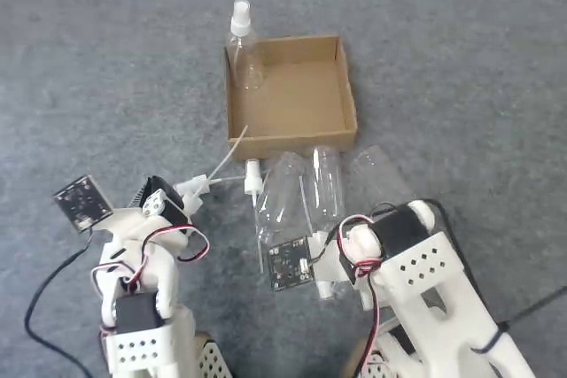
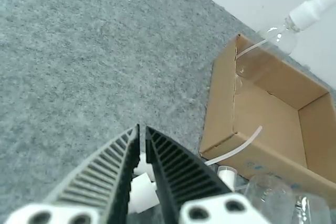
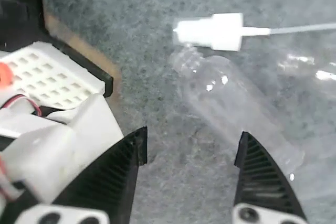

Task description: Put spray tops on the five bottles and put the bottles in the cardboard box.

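1. The left gripper (image 2: 143, 129) is shut on nothing, with two white spray tops beyond its fingers.
2. The right gripper (image 3: 191, 140) hangs partly open over a capless bottle (image 3: 231, 103) lying on the carpet, its neck near a loose spray top (image 3: 210, 30).
3. More bottles (image 1: 326, 183) lie beside it, just in front of the cardboard box (image 1: 292, 142).
4. 1 capped bottle (image 1: 244, 46) stands at the box's far corner.

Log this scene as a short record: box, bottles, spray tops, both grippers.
box: cardboard box, open, on grey carpet
capped bottle: one, leaning in the box's far corner
uncapped bottles: about three, lying outside the box's near wall
loose spray tops: one by a bottle neck, two by the left gripper, one at the box's near wall
left gripper: jaws closed, holding nothing
right gripper: jaws open above a lying bottle
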Controlling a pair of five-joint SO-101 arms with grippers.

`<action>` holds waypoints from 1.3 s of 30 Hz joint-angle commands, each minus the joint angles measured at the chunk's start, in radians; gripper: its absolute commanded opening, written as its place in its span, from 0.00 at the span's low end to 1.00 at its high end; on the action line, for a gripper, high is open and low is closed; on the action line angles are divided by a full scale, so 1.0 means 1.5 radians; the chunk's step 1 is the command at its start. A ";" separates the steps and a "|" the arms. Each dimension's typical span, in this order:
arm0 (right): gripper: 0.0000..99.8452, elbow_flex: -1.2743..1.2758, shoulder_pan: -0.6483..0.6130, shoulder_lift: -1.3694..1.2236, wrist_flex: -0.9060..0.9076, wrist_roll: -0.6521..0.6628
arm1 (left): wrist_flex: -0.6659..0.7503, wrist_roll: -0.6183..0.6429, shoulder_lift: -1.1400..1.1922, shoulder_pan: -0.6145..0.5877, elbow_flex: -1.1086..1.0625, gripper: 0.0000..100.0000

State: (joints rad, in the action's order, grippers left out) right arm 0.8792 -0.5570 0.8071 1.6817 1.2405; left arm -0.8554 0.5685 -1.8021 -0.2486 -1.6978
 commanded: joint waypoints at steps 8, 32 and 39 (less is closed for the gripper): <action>0.24 0.105 0.004 0.013 -0.165 0.043 | -0.021 -0.007 -0.010 -0.003 0.009 0.02; 0.17 0.253 0.146 0.019 -0.412 0.011 | -0.021 -0.007 -0.010 -0.004 0.009 0.02; 0.17 0.252 0.153 0.019 -0.411 -0.124 | -0.021 -0.007 -0.010 -0.004 0.009 0.02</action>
State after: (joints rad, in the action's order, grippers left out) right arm 1.2720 -0.3468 0.8101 1.0756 1.1270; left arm -0.8830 0.5669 -1.8021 -0.2486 -1.6978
